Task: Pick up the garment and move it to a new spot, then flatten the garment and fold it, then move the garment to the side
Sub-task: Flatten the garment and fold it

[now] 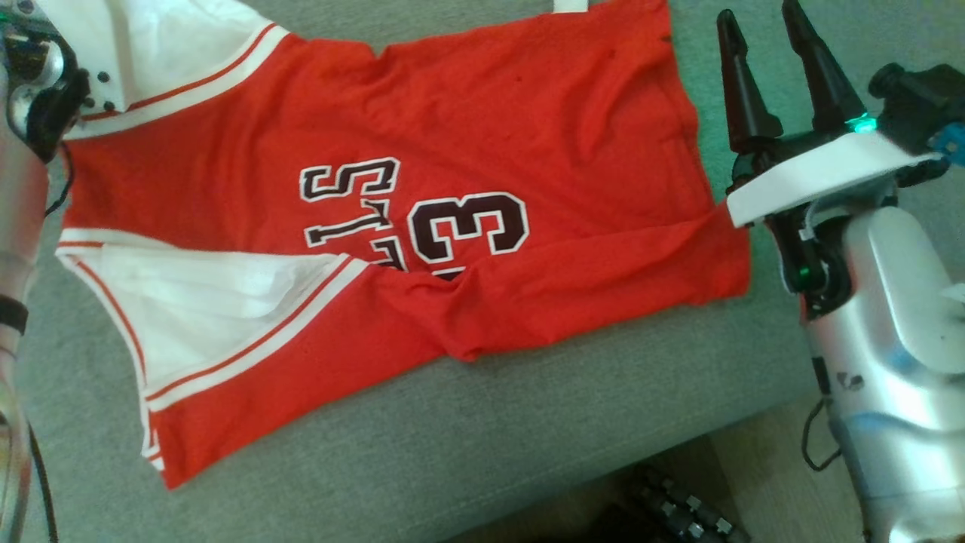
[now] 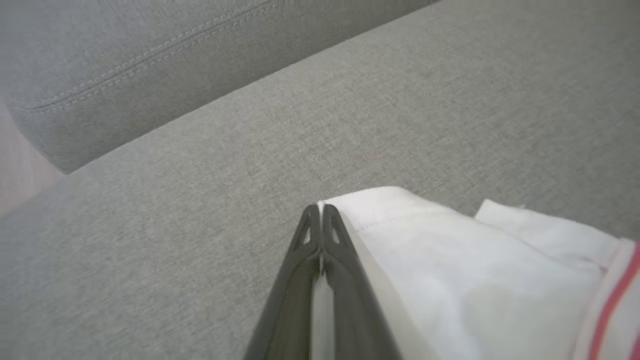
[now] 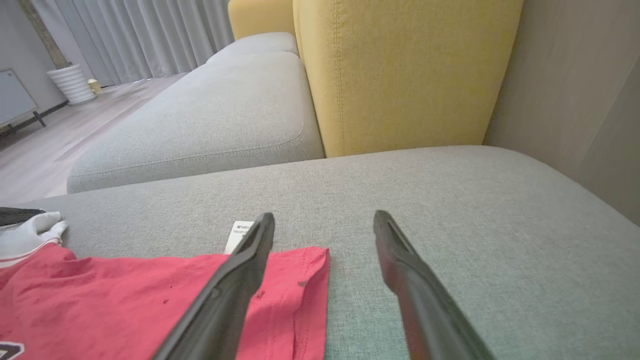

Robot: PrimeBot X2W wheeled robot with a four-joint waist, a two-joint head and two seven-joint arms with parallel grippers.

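The garment (image 1: 528, 113), a red jersey with white sleeves and dark lettering, lies spread on the grey sofa seat (image 1: 452, 452). In the left wrist view my left gripper (image 2: 320, 206) is shut, pinching the edge of the garment's white sleeve (image 2: 450, 260), and a thin white strip shows between the fingers. That arm's wrist (image 1: 38, 83) sits at the jersey's upper left corner in the head view. My right gripper (image 1: 769, 34) stands open just past the jersey's right edge. Its left finger (image 3: 250, 260) hangs over the red hem (image 3: 125, 300), and nothing is between the jaws.
A white label (image 3: 240, 235) pokes out past the hem. A yellow backrest (image 3: 400, 75) and a second grey cushion (image 3: 210, 115) stand beyond the seat. A grey back cushion (image 2: 125, 65) lies ahead of the left gripper. Floor (image 1: 754, 467) with a dark object (image 1: 678, 513) lies below the seat's front edge.
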